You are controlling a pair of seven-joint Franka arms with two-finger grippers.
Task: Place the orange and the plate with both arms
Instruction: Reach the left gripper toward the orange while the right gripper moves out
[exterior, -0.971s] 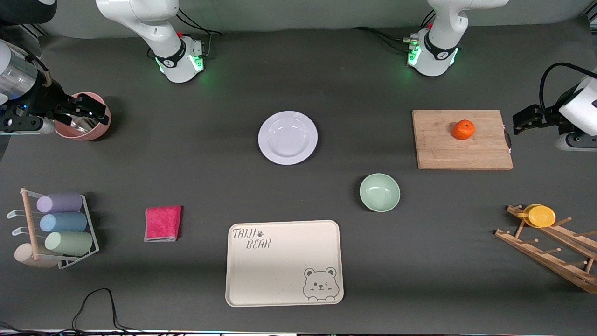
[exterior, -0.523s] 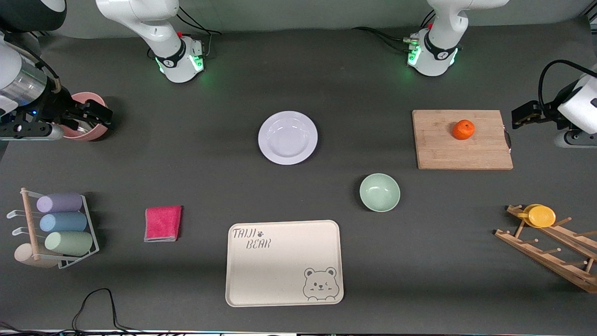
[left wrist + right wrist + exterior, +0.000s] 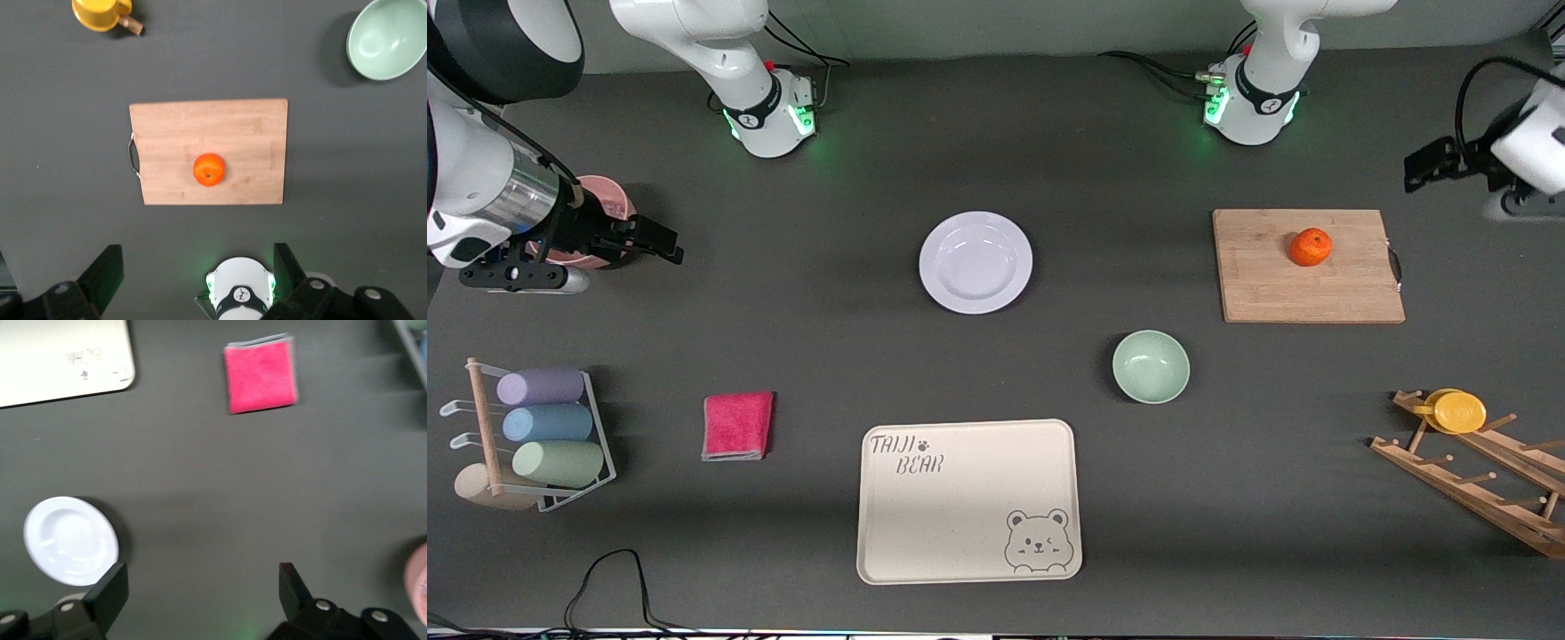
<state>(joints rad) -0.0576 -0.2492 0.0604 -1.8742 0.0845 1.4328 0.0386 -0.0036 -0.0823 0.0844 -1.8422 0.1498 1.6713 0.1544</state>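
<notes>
Table [image 3: 827,356], dark grey, all sits on it. Beige tray [image 3: 969,500] w/ bear print at edge nearest front camera. Wooden board [image 3: 1307,267] toward left arm's end; orange [image 3: 1311,246] on board, nothing touching it. White plate [image 3: 975,262] mid-table, bare, farther from camera than tray. Green bowl [image 3: 1151,366] betw. plate and board, nearer camera. Pink cloth [image 3: 737,426] beside tray. Left gripper [image 3: 1423,164] up in air near board's handle end, fingers wide apart, empty. Right gripper [image 3: 654,242] by pink bowl [image 3: 605,197], fingers spread, empty.
</notes>
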